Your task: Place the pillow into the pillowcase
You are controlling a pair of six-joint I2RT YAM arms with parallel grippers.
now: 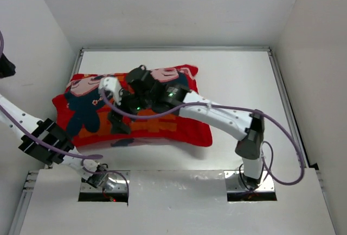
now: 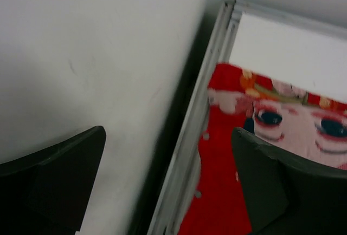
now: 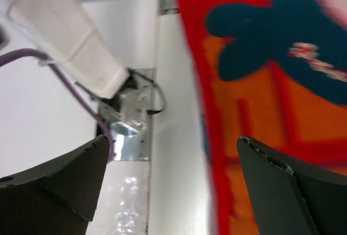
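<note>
The red pillowcase [image 1: 179, 129] lies plump on the white worktop [image 1: 233, 72], toward nine o'clock of its middle in the top view. The pillow itself cannot be seen. Only the right arm reaches over the cloth. The left tool [image 2: 168, 137] is spread wide, nothing between its fingers, facing the rail [image 2: 190, 154] at the cloth's edge. The right tool [image 3: 173, 140] gapes wide and empty too, at another edge.

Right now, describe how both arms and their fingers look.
The left arm and right arm are white tubes joined by black joint blocks, each trailing a purple cable. Green lights glow near the right wrist. The left fingers and right fingers are dark grey, flat and wedge-shaped.
</note>
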